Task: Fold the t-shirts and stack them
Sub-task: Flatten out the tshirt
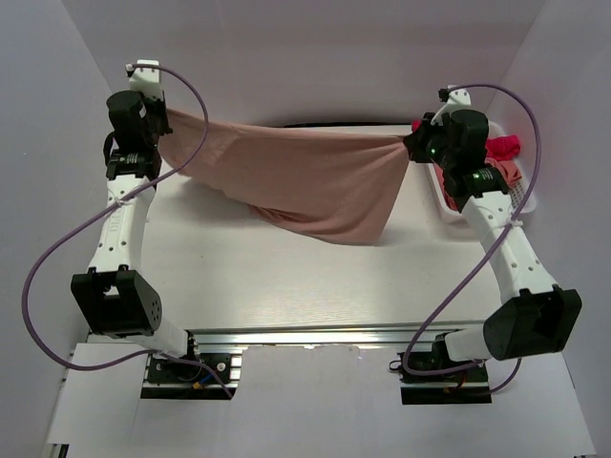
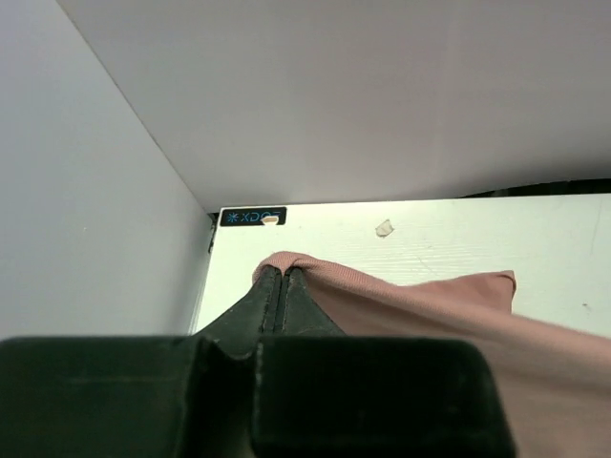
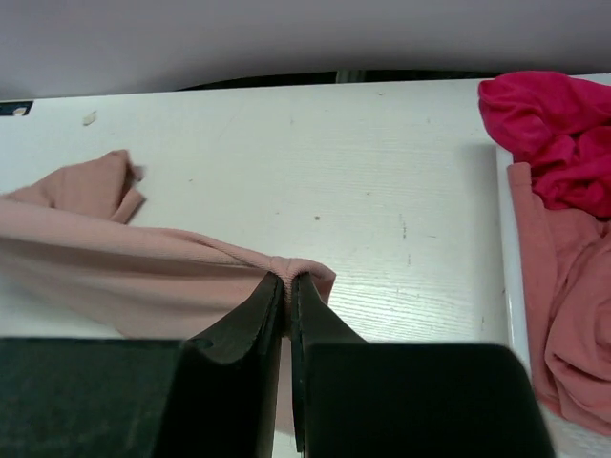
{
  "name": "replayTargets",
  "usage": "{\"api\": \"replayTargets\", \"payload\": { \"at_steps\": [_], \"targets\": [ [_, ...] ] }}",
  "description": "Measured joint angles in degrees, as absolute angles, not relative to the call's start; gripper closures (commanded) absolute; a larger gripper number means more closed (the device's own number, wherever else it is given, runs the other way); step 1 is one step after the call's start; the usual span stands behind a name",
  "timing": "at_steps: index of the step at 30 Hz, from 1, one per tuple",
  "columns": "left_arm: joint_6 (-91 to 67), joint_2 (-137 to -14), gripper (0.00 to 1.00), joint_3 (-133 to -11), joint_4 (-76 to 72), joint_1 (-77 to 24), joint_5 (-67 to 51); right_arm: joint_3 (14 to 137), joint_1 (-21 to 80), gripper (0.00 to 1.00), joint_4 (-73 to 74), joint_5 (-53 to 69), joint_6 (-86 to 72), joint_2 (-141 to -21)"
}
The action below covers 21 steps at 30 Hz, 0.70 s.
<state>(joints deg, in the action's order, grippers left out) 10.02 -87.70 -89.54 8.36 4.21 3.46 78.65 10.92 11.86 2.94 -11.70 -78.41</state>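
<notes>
At the near edge of the white wood-grain table point(image 1: 286, 277), the left arm point(image 1: 119, 234) and the right arm point(image 1: 511, 248) rise from their bases and lean away, one to each side. Between them hangs a dusty salmon-pink cotton t-shirt point(image 1: 305, 176). It is held up over the tabletop, with its top edge taut and its body sagging to a point right of centre. From overhead I cannot tell whether that lowest fold touches the table.

The overhead view hides the left grip behind the wrist, but the wrist cameras show both plainly. The left gripper point(image 2: 279, 277) has its jaws pressed almost together on a ribbed hem of the shirt point(image 2: 430, 315). The right gripper point(image 3: 287, 279) is clamped just as tightly on a bunched edge point(image 3: 143, 272).

Past the left fingers, a small black label point(image 2: 252, 218) sits at the table's far corner; its blue letters are too small to read with certainty. A pale scrap point(image 2: 384, 228) lies near it.

To the far right stands a white mesh basket point(image 3: 506, 267), cut off by the frame. It holds a crumpled bright magenta-red t-shirt point(image 3: 563, 124) and a second salmon-pink shirt point(image 3: 563, 277). From above, the right arm covers most of both.
</notes>
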Motion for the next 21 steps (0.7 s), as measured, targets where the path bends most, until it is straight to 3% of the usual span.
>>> {"api": "replayTargets", "payload": {
  "at_steps": [5,8,11,14,16,21],
  "targets": [
    [11.2,-92.0,1.0,-95.9,12.3,5.5,3.1,86.9,9.1,1.0,12.9,2.1,-12.4,-85.7],
    [12.8,-102.9,1.0,-113.0,14.6,5.5,3.4,99.8,7.9,1.0,13.7,3.3,-13.0,-94.5],
    [14.9,-117.2,1.0,-136.1,16.7,5.3,4.7,120.6,6.1,1.0,15.4,6.4,-14.4,-108.1],
    [17.4,-125.6,1.0,-144.9,11.6,4.9,7.0,136.1,5.1,1.0,16.0,9.2,-15.9,-119.0],
    [17.8,-128.3,1.0,-144.8,8.8,4.7,8.6,138.2,4.8,1.0,15.5,10.9,-16.6,-121.5],
    [14.0,-130.7,0.99,-143.6,5.4,4.7,10.2,129.4,4.8,1.0,13.2,13.4,-17.6,-118.3]
  ]
}}
